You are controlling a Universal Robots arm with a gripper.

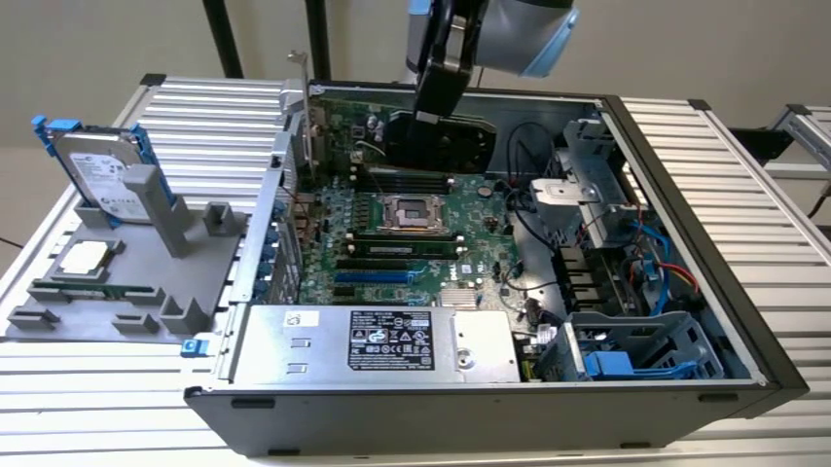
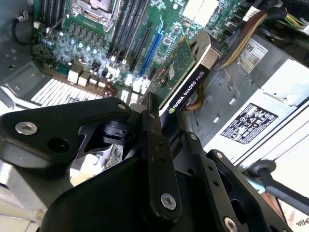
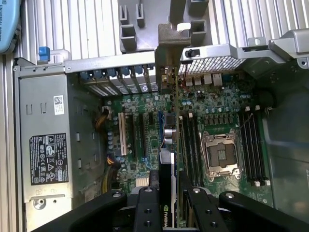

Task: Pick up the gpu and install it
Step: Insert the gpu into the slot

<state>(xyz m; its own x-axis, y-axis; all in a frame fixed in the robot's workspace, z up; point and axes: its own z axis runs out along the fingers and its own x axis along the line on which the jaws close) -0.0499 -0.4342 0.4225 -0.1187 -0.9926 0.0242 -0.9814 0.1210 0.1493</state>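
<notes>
Gripper (image 2: 166, 121), one: clenched on the gpu (image 2: 189, 79), one, held on edge above the motherboard (image 1: 389, 243). Computer case (image 1: 454, 413), one, open: contains motherboard, with power supply (image 1: 389, 341) at 6 o'clock. Grey tray (image 1: 195, 282), one, at 9 o'clock of case in the exterior view: one hard drive (image 1: 104, 175), upright.

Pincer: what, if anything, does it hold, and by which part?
The pincer holds the gpu, clamped across its black cooler block near the middle of the card, above the motherboard.
</notes>
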